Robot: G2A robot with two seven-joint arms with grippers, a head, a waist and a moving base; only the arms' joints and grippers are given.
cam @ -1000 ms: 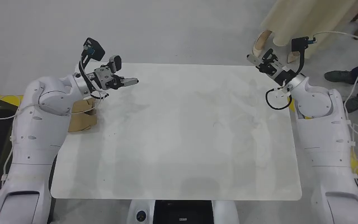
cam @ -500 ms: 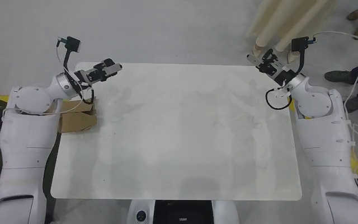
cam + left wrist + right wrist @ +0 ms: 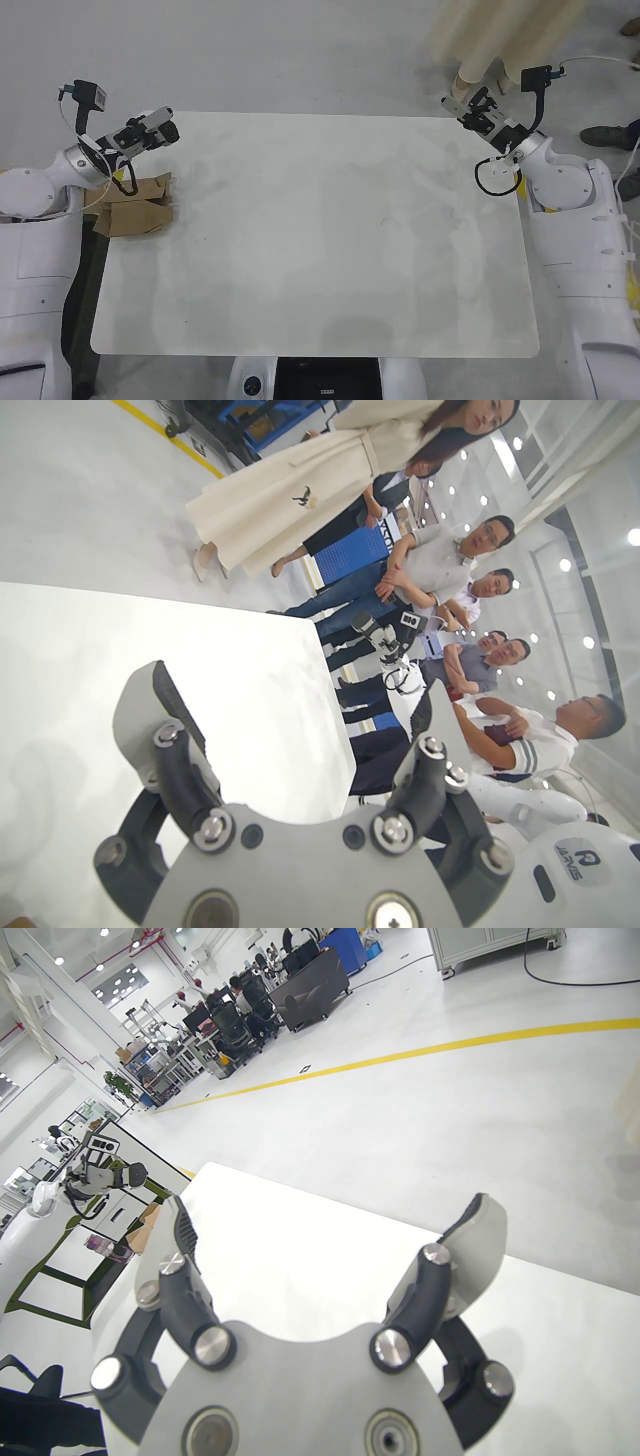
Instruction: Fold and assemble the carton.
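Top view is showing the carton (image 3: 135,205) lying flat and unfolded at the left edge of the table (image 3: 320,230), toward the far corner. Whether it is resting on the tabletop or on something just beside it cannot be told. The left gripper (image 3: 160,125) is hanging near the far left corner, just beyond the carton, with its fingers spread and carrying nothing. This is probably because it is the arm within reach of the cardboard and is drawing back to the left. The right gripper (image 3: 462,100) is waiting at the far right corner, well apart from the carton, with its fingers likewise spread and empty, most likely keeping out of the way until there is a flap to fold. Folding is not yet beginning. The tabletop is looking white, smooth and faintly smudged. Around it a pale glossy floor is stretching away, with a yellow line (image 3: 400,1053) curving across it and desks with chairs (image 3: 240,1018) standing far off.
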